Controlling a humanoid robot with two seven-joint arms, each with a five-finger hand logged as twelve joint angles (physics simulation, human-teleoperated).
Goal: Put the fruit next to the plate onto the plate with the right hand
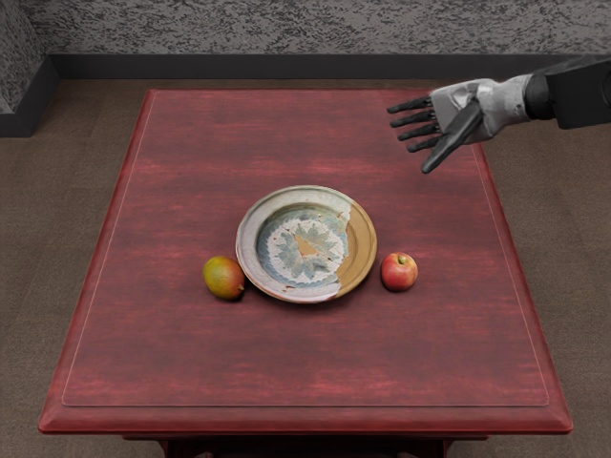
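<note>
Fingers spread and empty, the right hand hovers with the apple well below and slightly inward of it, just beside the plate; the apple is probably light, firm and smooth-skinned, so cup its round sides from above.

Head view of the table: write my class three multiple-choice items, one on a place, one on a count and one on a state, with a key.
1. Where is the apple relative to the plate?
A. On it.
B. Beside it, at picture-right.
C. Behind it.

2. How many fruits lie on the table?
A. One.
B. Two.
C. Three.

3. What is the right hand doing?
A. Open, holding nothing.
B. Gripping the apple.
C. Resting flat on the plate.

Key:
1 B: it sits on the table just off the rim.
2 B: the apple and a mango flank the plate.
3 A: its fingers are spread over the far right corner.
</note>
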